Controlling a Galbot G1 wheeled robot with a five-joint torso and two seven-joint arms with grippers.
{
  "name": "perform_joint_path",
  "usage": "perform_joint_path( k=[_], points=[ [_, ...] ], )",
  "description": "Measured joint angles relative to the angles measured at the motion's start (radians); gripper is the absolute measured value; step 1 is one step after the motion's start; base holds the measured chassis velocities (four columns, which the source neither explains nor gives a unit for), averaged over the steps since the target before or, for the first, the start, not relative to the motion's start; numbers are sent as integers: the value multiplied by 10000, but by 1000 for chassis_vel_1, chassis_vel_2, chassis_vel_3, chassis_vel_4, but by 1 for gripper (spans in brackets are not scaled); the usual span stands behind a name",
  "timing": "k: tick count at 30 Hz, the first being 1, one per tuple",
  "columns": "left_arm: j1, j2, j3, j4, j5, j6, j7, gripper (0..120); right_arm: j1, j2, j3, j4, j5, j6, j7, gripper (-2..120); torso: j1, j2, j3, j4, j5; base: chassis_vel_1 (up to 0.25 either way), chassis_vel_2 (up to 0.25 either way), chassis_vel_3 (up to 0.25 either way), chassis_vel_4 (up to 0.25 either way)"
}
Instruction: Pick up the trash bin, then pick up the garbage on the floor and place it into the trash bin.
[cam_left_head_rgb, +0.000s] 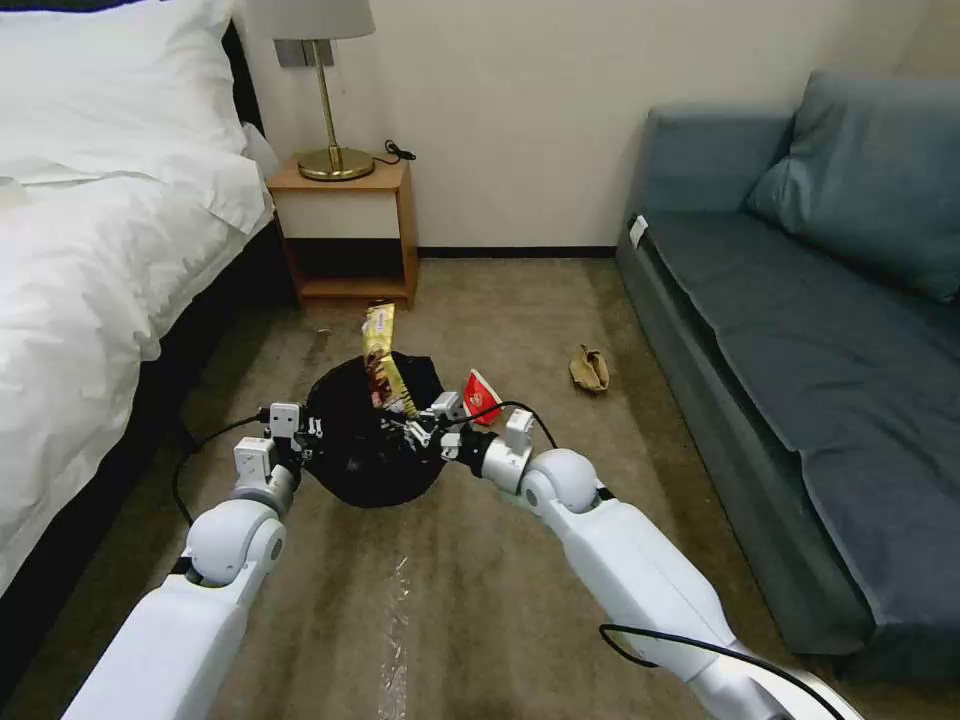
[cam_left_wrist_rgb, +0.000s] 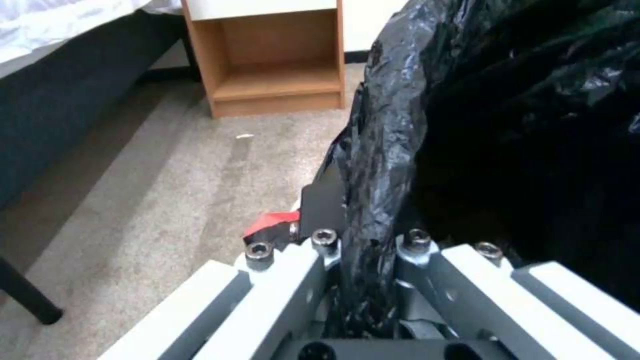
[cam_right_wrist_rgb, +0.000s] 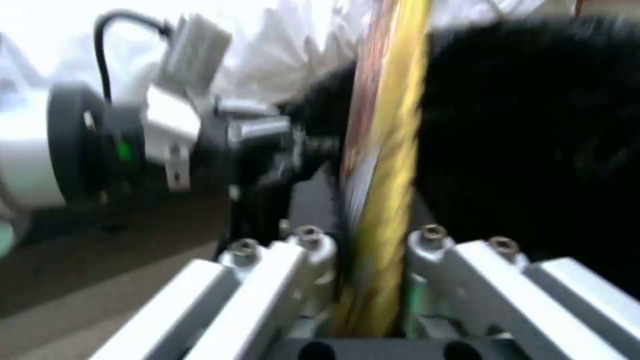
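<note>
Right tool (cam_left_head_rgb: 412, 428): my fingers are opening on the gold-brown snack wrapper (cam_left_head_rgb: 385, 372); I hold it over the middle of the trash bin, its upper end standing above the opening. In my right wrist view the wrapper (cam_right_wrist_rgb: 383, 165) runs straight up between my two jaws.
Left tool (cam_left_head_rgb: 312, 432): clamped on the left edge of the trash bin (cam_left_head_rgb: 372, 440). My left wrist view shows the black bag liner (cam_left_wrist_rgb: 373, 165) pinched between my jaws.
Trash bin: held between my two arms above the carpet, its black liner covering the rim and the body.
Red-and-white carton (cam_left_head_rgb: 482, 395): on the carpet just beyond my right tool, near the bin's right side.
Brown paper wad (cam_left_head_rgb: 590, 368): on the carpet further right, near the sofa (cam_left_head_rgb: 800, 330), well apart from the bin.
Surroundings: bed (cam_left_head_rgb: 100, 260) on my left; wooden nightstand (cam_left_head_rgb: 350, 235) with a brass lamp (cam_left_head_rgb: 330, 120) against the far wall, beyond the bin.
</note>
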Motion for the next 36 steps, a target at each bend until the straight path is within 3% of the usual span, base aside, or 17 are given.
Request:
perform_joint_path(
  k=[5, 9, 11, 12, 16, 19, 22, 29, 36],
  points=[
    [-41, 4, -66, 71, -63, -1, -32, 2, -27, 50, -172, -141, -93, 75, -44, 36, 0, 0, -1, -1, 0, 0, 0, 0, 0],
    [-34, 4, -93, 76, -66, -1, -34, 2, -25, 50, -175, -171, -128, 96, -77, 45, 0, 0, -1, 0, 2, 0, 0, 0, 0],
    [-19, 29, -144, 115, -84, -8, -27, 2, -17, -19, -109, -102, -146, 107, -91, 58, 0, 0, 0, -1, 1, 0, 0, 0, 0],
    [-19, 29, -144, 115, -84, -8, -27, 2, -17, -19, -109, -102, -146, 107, -91, 58, 0, 0, 0, -1, 1, 0, 0, 0, 0],
    [-34, 69, -188, 150, -106, -17, -25, 2, 33, -123, 140, 121, -141, 107, -50, 70, 0, 1, -1, 0, 1, 0, 0, 0, 0],
    [-61, 109, -243, 156, -151, -22, -16, 2, 113, -334, 674, 265, -81, 120, 267, 88, 0, 0, -1, -1, 2, 0, 0, 0, 0],
    [-77, 112, -291, 169, -186, -56, -172, 2, 126, -505, 984, 203, -2, 84, 492, 96, 0, 0, -1, -1, 2, 0, 0, 0, 0],
    [-337, -61, -292, 59, -436, -75, -1193, 2, 366, -841, 1808, -1341, 173, 129, 1739, 100, 0, 0, -1, -3, 4, 0, 0, 0, 0],
    [-485, 75, -109, -97, -448, 61, -1273, 2, 646, -1075, 2166, -2838, 0, 211, 1876, 100, 1, 0, -1, -3, 5, 0, 0, 0, 0]
  ],
)
